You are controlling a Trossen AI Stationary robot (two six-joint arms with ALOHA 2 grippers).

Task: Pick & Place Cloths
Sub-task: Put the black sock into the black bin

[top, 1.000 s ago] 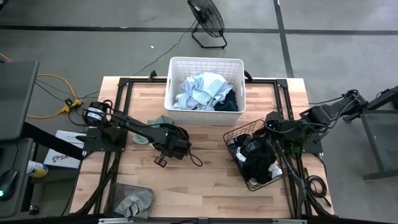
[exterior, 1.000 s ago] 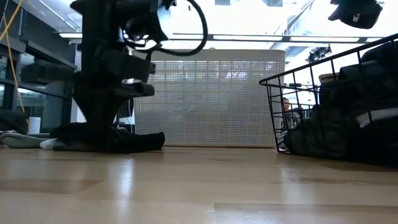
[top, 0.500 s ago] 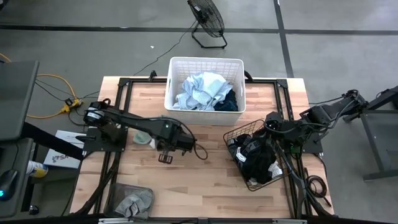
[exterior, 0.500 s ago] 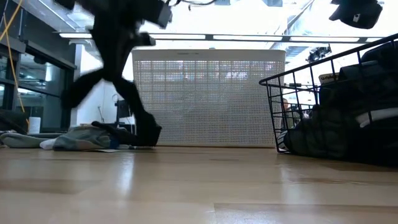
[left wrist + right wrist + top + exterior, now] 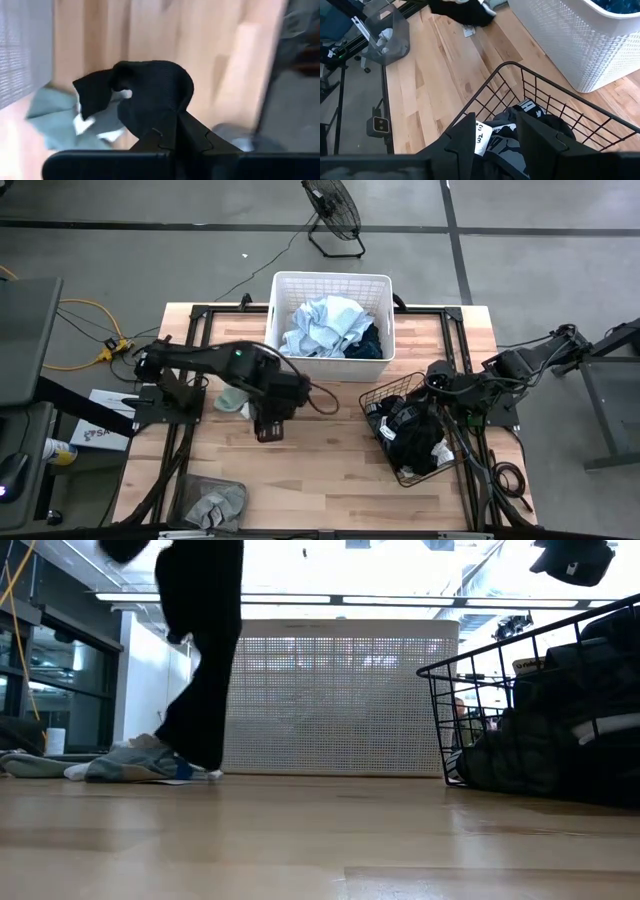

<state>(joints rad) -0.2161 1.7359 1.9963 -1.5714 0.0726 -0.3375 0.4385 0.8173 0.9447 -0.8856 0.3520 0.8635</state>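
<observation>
A black cloth (image 5: 150, 95) hangs from my left gripper (image 5: 172, 137), which is shut on it high over the table's middle left (image 5: 268, 425). In the low view the cloth (image 5: 200, 650) shows as a long dark strip. A sage green cloth (image 5: 232, 398) lies flat on the wood under it. Light blue cloths (image 5: 322, 325) fill the white laundry basket (image 5: 330, 278) at the far edge. My right gripper (image 5: 492, 135) is open above the black wire basket (image 5: 385, 395), which holds dark garments (image 5: 415, 435). My left gripper pinches a bunched upper part of the black cloth (image 5: 165, 117) between its two shut fingers, coming from above and pointing down. The cloth hangs slack below them. Its lower end (image 5: 200, 755) reaches down beside the sage green cloth; whether it touches there I cannot tell.
A clear bin (image 5: 212, 502) holding a grey cloth stands at the near left corner. Bare wood (image 5: 320, 460) lies between the two arms. Black frame rails (image 5: 190, 340) run along the table's left and right sides.
My left gripper has risen straight up with the black cloth and rolled about its own axis. The cloth, which lay heaped on the table, is now drawn out long and hangs. The sage green cloth under it has stayed on the table.
</observation>
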